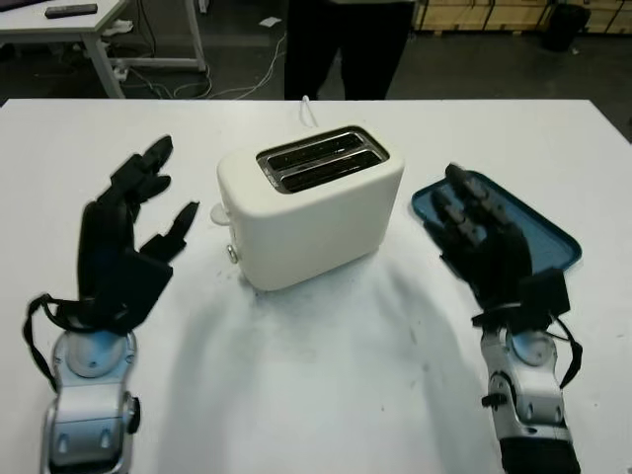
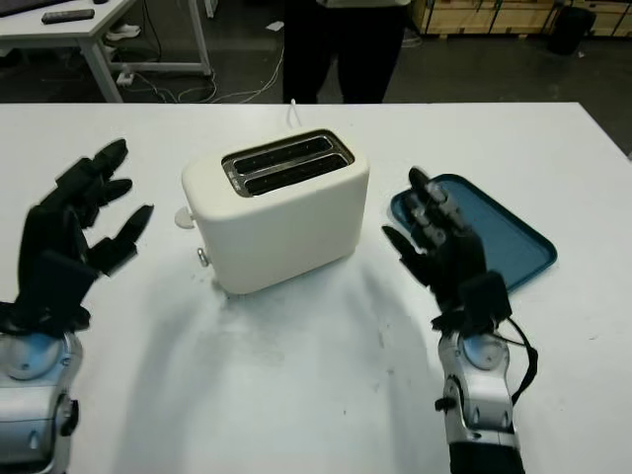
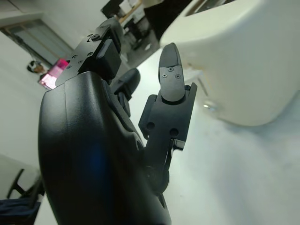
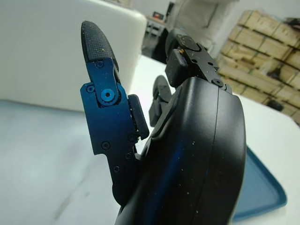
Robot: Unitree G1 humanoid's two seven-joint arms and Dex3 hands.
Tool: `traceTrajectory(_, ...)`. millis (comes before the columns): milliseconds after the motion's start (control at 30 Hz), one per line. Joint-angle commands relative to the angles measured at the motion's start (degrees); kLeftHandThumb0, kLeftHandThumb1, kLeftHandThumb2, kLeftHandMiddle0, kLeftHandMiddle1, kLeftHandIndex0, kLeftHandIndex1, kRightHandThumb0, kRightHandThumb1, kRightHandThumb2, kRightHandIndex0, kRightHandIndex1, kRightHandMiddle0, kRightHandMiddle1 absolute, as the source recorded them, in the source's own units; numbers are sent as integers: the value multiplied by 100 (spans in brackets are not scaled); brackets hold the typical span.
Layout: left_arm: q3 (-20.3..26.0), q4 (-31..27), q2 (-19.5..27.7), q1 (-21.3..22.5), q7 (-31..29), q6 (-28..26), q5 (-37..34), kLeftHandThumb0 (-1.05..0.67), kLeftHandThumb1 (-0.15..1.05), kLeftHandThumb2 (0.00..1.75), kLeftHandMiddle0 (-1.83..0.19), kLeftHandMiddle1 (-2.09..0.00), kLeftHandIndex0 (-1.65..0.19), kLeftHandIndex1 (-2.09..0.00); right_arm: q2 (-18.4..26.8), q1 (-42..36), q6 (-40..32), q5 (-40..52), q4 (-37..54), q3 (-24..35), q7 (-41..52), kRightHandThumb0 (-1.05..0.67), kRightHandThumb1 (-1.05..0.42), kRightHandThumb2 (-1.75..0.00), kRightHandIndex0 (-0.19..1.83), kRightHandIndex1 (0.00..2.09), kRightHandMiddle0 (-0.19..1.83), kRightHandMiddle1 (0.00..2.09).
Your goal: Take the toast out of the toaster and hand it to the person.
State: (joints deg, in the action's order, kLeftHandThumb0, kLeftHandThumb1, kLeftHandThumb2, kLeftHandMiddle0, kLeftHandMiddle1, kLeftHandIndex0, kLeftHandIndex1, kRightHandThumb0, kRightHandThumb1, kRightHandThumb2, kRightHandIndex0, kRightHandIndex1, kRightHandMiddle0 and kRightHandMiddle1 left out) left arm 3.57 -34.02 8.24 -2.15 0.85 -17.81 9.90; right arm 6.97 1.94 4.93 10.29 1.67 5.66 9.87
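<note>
A cream two-slot toaster point(image 1: 311, 205) stands in the middle of the white table point(image 1: 326, 395), its dark slots point(image 1: 321, 158) facing up; no toast rises above them. My left hand point(image 1: 138, 222) is open, raised just left of the toaster, apart from it. My right hand point(image 1: 474, 232) is open to the toaster's right, over the near edge of a blue tray point(image 1: 538, 232). A person in dark trousers point(image 1: 346, 44) stands beyond the table's far edge. The toaster's side point(image 3: 243, 61) shows close in the left wrist view, and its wall point(image 4: 56, 51) in the right wrist view.
The toaster's white cord point(image 1: 308, 111) runs off the far table edge. A lever knob point(image 1: 219, 210) and a small button point(image 1: 233, 254) sit on the toaster's left end. Another desk point(image 1: 69, 30) stands at the back left, wooden pallets point(image 1: 494, 15) at the back right.
</note>
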Motion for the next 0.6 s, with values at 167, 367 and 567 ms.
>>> traceTrajectory(167, -214, -210, -207, -281, 110, -179, 142, -24, 92, 53, 0, -90, -32, 0, -174, -131, -71, 114, 102, 33, -62, -64, -92, -6, 33, 3, 39, 1)
traceTrajectory(367, -460, -29, -377, -397, 344, -151, 392, -24, 92, 53, 0, -94, -34, -1, -344, -232, -57, 104, 18, -34, -89, -63, -92, -5, 38, 5, 42, 2)
traceTrajectory(567, -481, -115, -316, -496, 252, -303, 584, -20, 92, 52, 0, -95, -36, -2, -358, -207, 23, 14, -108, 4, -149, -64, -92, -6, 40, 6, 43, 2)
